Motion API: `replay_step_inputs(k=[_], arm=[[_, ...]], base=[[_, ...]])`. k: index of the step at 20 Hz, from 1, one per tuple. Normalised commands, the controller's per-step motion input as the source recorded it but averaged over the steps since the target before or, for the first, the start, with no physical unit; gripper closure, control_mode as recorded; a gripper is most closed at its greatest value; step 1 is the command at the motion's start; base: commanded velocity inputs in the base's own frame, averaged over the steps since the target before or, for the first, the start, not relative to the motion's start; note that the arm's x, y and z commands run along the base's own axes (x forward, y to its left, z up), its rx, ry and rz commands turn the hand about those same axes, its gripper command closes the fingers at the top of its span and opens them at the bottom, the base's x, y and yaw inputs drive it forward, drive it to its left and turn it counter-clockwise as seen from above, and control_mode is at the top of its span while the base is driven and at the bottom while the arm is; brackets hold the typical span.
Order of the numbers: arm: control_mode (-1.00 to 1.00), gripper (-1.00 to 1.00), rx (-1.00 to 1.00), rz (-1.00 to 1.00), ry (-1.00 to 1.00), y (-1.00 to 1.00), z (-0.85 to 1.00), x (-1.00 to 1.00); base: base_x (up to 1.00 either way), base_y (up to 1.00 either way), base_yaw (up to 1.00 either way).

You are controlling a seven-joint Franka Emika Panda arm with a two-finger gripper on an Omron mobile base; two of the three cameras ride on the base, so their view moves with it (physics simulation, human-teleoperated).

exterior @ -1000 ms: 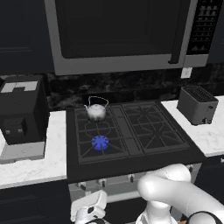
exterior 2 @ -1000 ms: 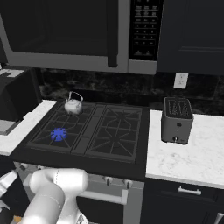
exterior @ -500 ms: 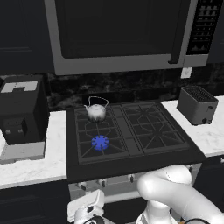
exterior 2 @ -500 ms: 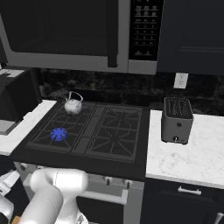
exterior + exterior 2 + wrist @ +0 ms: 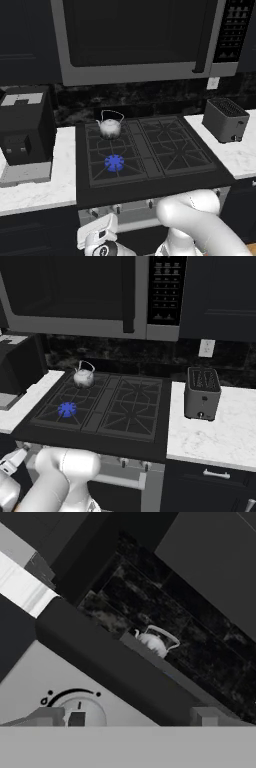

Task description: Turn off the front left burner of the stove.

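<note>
We see the stove [image 5: 150, 155], a wide flat black cooktop of square iron grates with star-shaped prongs, set into a white marbled counter [image 5: 220, 436]. Its front left burner [image 5: 114, 162] carries a bright blue, flower-shaped flame, at about 7 o'clock on the cooktop in the left base view. At 12 o'clock from that flame sits a rounded, shiny metal kettle [image 5: 110, 127] with a thin looped handle. A boxy grey toaster [image 5: 202, 392] stands on the counter at 3 o'clock from the stove, and a dark coffee machine [image 5: 25, 125] at 9 o'clock. A large grey microwave [image 5: 140, 40] with a dark window hangs above.

The tool [image 5: 127, 718] is low, in front of the stove's silver front panel [image 5: 35, 687]. Its fingers [image 5: 50, 716] stand well apart, holding nothing. A round pale knob [image 5: 80, 709], ringed by a black arc mark, lies just beside the finger at 9 o'clock; we cannot tell whether they touch.
</note>
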Motion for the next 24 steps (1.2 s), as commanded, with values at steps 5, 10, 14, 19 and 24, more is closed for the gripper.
replay_step_inputs(k=[5, 10, 14, 19, 24], arm=[[-1.00, -1.00, 0.00, 0.00, 0.01, 0.00, -0.29, 0.05], [-1.00, -1.00, 0.00, 0.00, 0.00, 0.07, -0.04, 0.19], [-1.00, -1.00, 0.00, 0.00, 0.02, 0.25, -0.01, 0.25], [-1.00, -1.00, 0.00, 0.00, 0.02, 0.21, -0.25, 0.08], [-1.00, -1.00, 0.00, 0.00, 0.00, 0.04, -0.26, 0.09]], base=[[0.00, 0.00, 0.00], [0.00, 0.00, 0.00], [0.00, 0.00, 0.00], [0.00, 0.00, 0.00], [0.00, 0.00, 0.00]])
